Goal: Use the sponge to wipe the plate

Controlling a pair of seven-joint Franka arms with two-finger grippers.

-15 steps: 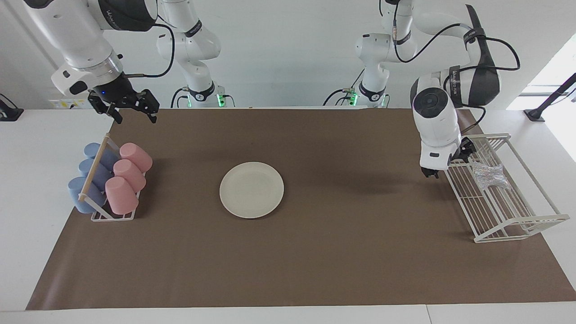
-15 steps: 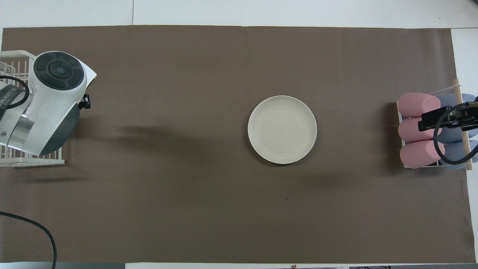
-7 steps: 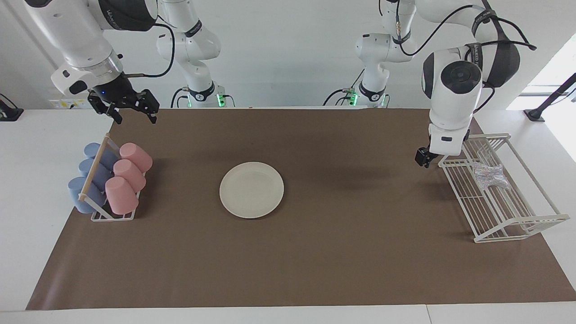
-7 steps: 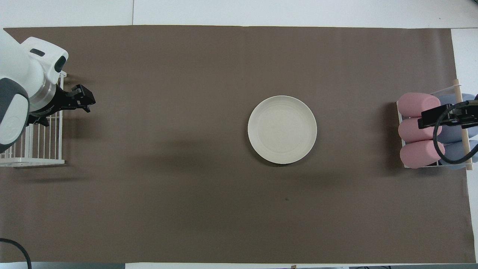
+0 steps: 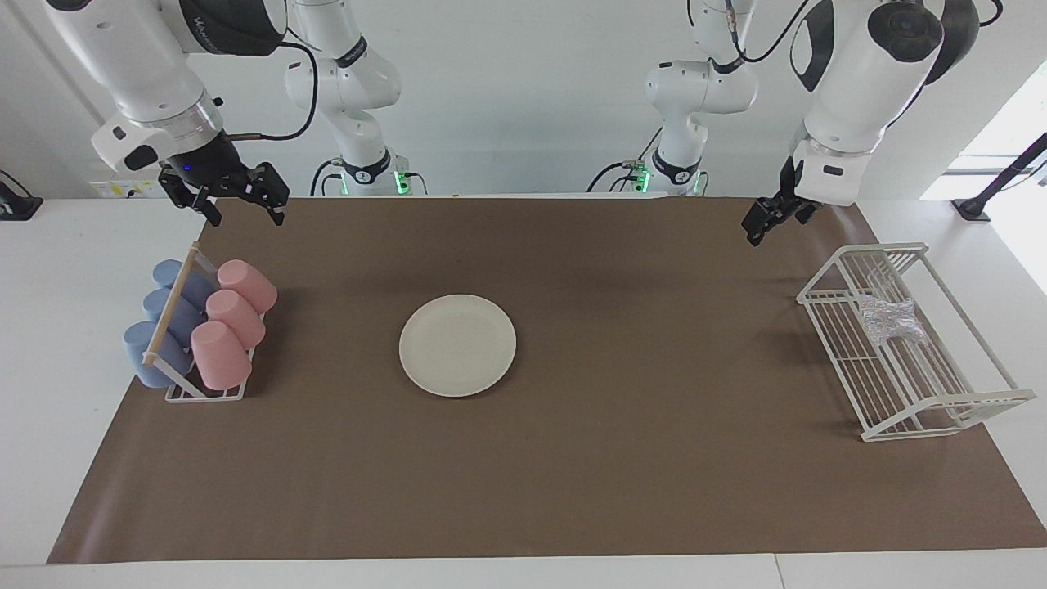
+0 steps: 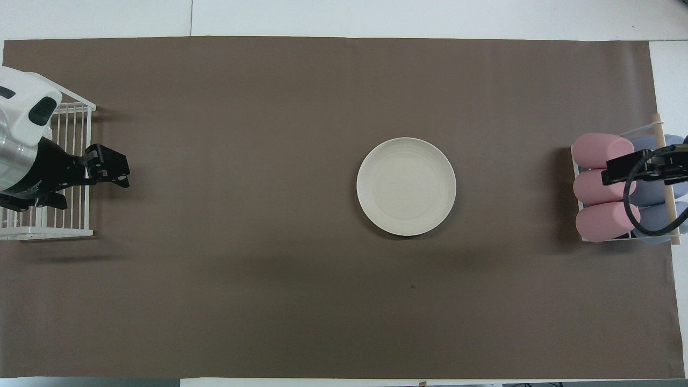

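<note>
Gaping empty: left gripper [image 5: 759,222]

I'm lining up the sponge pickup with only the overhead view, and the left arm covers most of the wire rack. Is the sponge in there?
Observer: Yes, the sponge lies on the wire rack, untouched.
Operator: Is the left gripper down at the rack?
Observer: No, the left gripper hangs open and empty, high over the mat beside the rack.
Operator: And the right gripper, is it on the cups?
Observer: No, the right gripper waits open, well above the cups.
</note>
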